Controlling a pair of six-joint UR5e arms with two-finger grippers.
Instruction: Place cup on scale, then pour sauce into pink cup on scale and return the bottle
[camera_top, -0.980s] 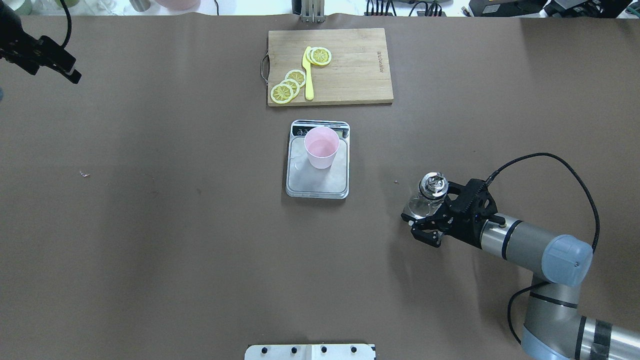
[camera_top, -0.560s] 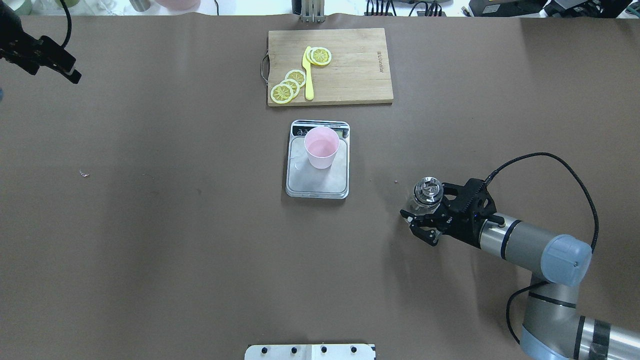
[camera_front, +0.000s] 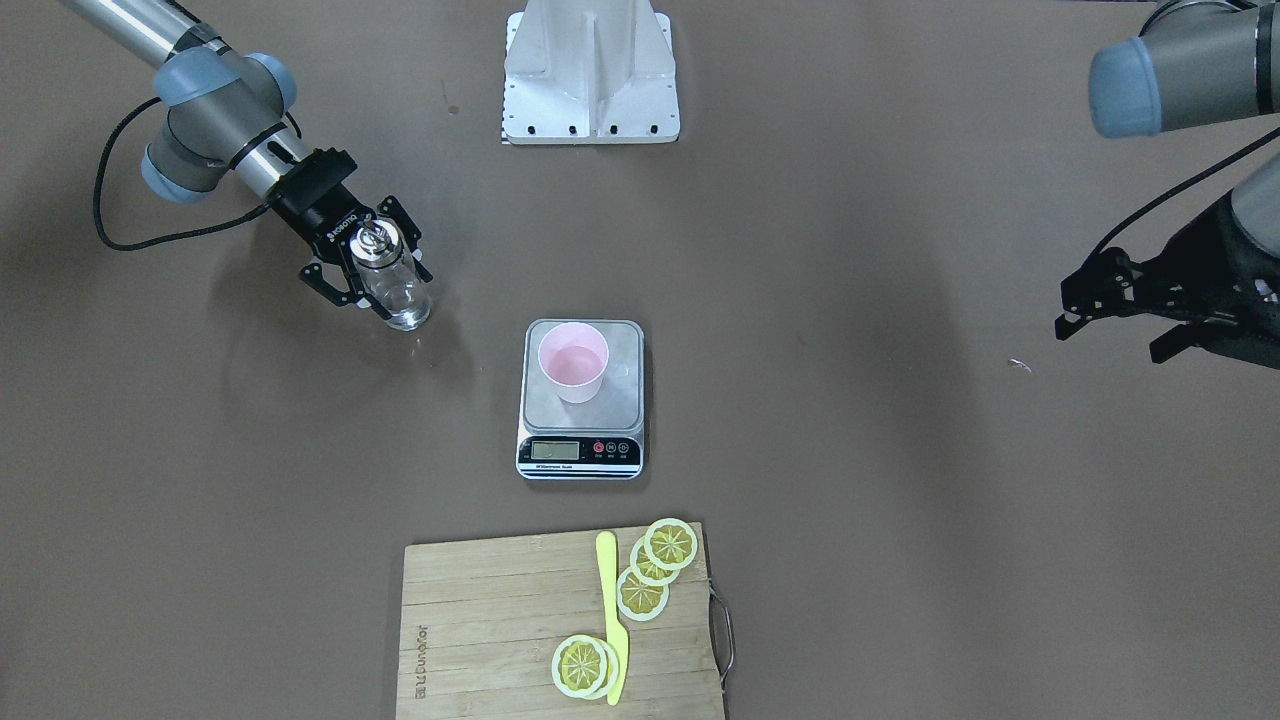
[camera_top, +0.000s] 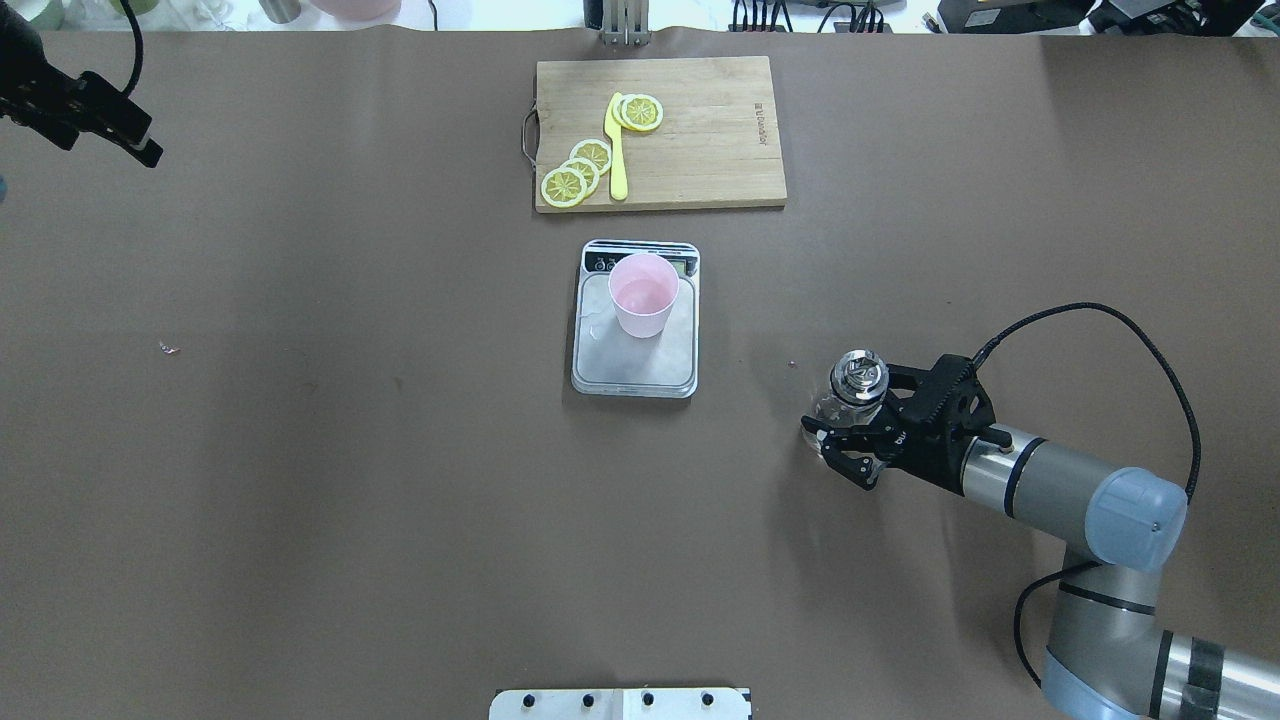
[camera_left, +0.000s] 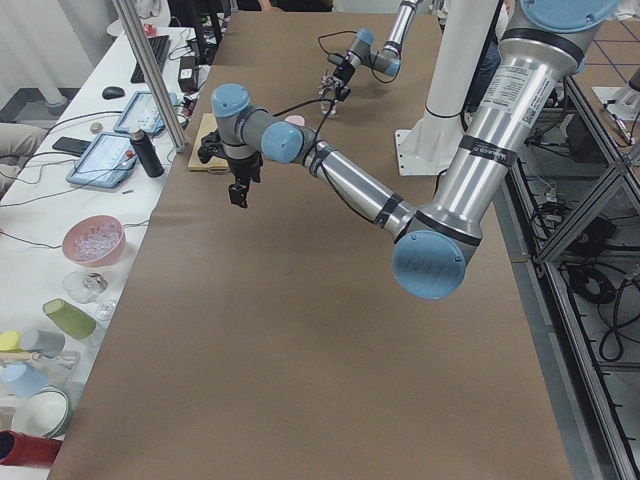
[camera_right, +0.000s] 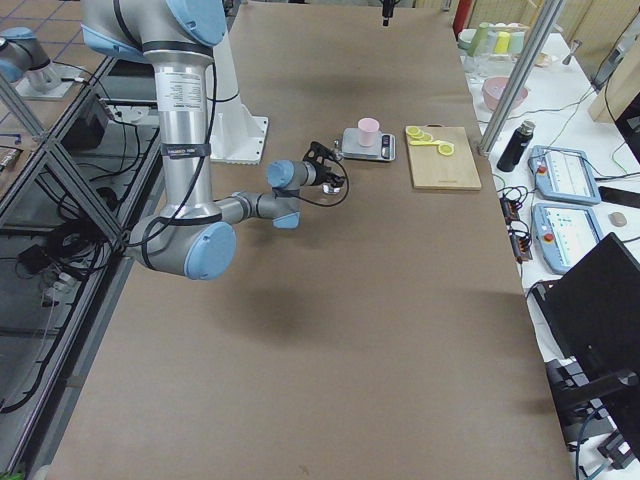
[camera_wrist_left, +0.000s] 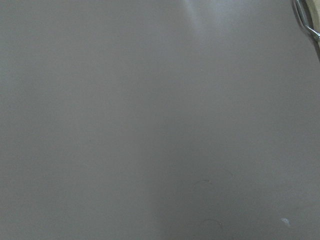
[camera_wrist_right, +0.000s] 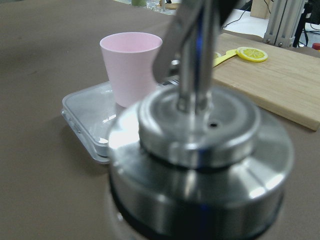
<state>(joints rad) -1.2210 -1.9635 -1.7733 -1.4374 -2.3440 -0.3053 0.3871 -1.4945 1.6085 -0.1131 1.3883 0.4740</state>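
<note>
Two arms on this job, and only one is busy. Over on the robot's right, the right arm reaches low and nearly level across the brown table, wrist turned so the right jaws come in from the side. They sit either side of the small clear glass bottle with the silver metal collar and spout and look closed on its body. It stands upright with its base at the table, or just off it; I cannot tell which. That side-on hold makes sense, since it keeps the spout up and nothing spills.

Look to the middle: the pale pink plastic cup stands on the silver platform of the small digital scale, toward the display end, well apart from the bottle. I can't make out any sauce in it from here. With the bottle upright and away from the cup, I'd say this is the picking-up part.

Left arm is parked high and wide, left jaws spread, holding nothing. Beyond the scale lies a wooden cutting board with lemon slices and a yellow knife, out of the way.
</note>
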